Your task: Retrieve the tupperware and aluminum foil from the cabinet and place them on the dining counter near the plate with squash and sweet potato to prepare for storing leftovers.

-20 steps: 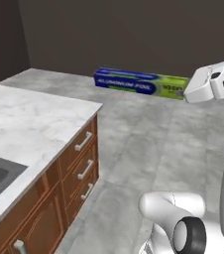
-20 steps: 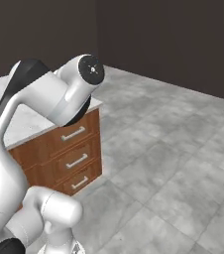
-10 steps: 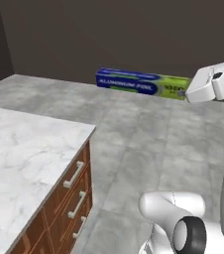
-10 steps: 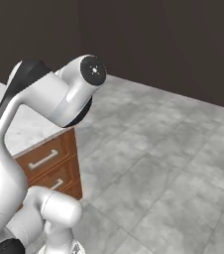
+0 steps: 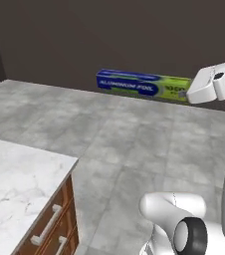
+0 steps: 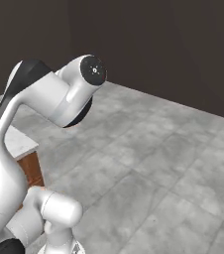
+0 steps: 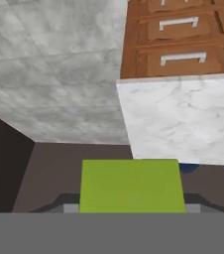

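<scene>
A grey tiled floor (image 5: 134, 144) ran to the dark wall. At one side stood a white marble counter (image 5: 15, 184) on a wooden drawer base (image 5: 55, 224), its veined top bare

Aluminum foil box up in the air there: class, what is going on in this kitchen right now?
The robot's gripper holds the aluminum foil by its lime-green end, so the box sticks out level above the grey tiled floor. A marble counter with wooden drawers lies nearby; in the hand view, the green end sits between the fingers. The foil has not been set down yet.
</scene>
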Motion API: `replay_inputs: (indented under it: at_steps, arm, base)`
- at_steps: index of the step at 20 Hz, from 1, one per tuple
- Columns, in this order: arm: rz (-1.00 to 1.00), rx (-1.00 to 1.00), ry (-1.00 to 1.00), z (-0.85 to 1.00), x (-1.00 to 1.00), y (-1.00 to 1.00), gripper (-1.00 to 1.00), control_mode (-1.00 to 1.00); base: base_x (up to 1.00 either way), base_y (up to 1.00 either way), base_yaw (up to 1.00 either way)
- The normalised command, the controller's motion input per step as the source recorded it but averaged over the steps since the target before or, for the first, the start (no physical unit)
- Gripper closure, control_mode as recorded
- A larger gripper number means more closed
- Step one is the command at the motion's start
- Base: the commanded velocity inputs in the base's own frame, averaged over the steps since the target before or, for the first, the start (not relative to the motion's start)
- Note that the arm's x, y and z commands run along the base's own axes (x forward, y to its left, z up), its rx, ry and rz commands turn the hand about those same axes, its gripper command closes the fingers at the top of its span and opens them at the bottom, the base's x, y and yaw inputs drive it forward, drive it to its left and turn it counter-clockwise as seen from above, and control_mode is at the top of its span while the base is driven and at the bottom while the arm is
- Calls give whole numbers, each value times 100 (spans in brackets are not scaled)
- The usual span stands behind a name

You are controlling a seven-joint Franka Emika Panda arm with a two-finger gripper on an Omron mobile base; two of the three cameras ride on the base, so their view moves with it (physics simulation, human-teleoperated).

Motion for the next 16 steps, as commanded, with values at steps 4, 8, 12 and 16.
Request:
replay_inputs:
  at_steps: [4,8,12,16]
  arm:
    - [0,0,0,0,0,0,100,100]
    - [0,0,0,0,0,0,100,100]
    - [0,0,0,0,0,0,100,100]
    - [0,0,0,0,0,0,100,100]
  base:
    - [100,-25,7]
    - [100,0,32]
    - [100,0,45]
    - [100,-3,48]
